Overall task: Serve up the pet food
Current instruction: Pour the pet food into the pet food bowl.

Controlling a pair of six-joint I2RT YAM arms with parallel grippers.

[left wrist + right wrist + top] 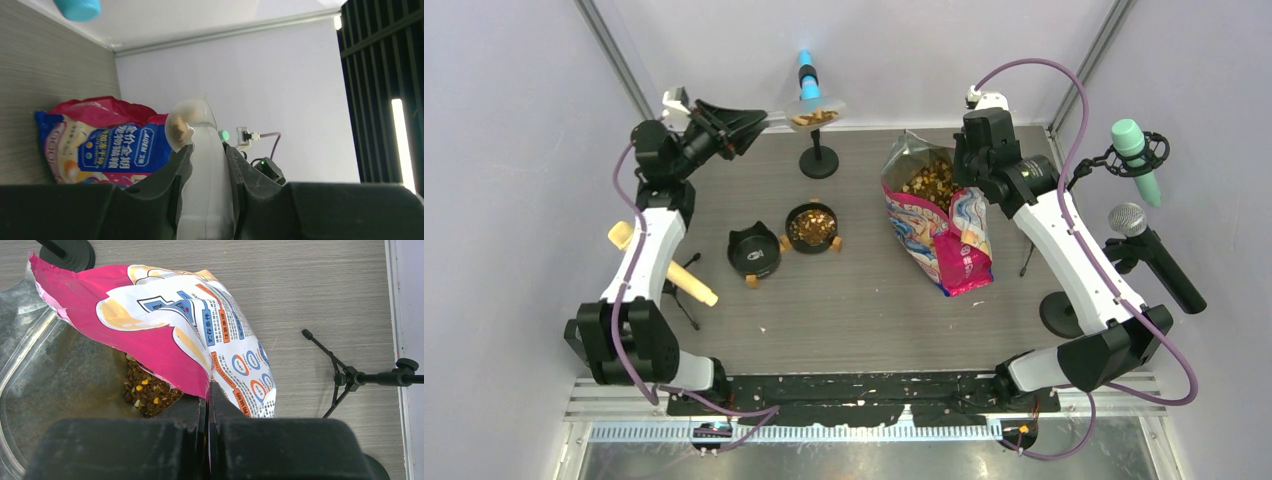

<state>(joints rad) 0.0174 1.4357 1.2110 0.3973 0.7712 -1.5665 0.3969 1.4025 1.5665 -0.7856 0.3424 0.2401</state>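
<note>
Clamping the handle of a clear scoop [836, 110], the left gripper [207, 155] is holding a load of pet food [812, 118] high at the far left, while the right gripper [207, 396] is pinching the bag [964, 262] open; the right bowl [790, 237] is showing food, the left bowl [754, 251] looking unfilled.

Pet food [812, 227] lies in the bowl [812, 249] left of the bag [964, 262]

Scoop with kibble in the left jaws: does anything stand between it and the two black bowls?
Yes. In the top view the microphone stand rises right beside the scoop with kibble, and its round base sits on the table between the scoop and the two black bowls. Nothing else visible intervenes.
</note>
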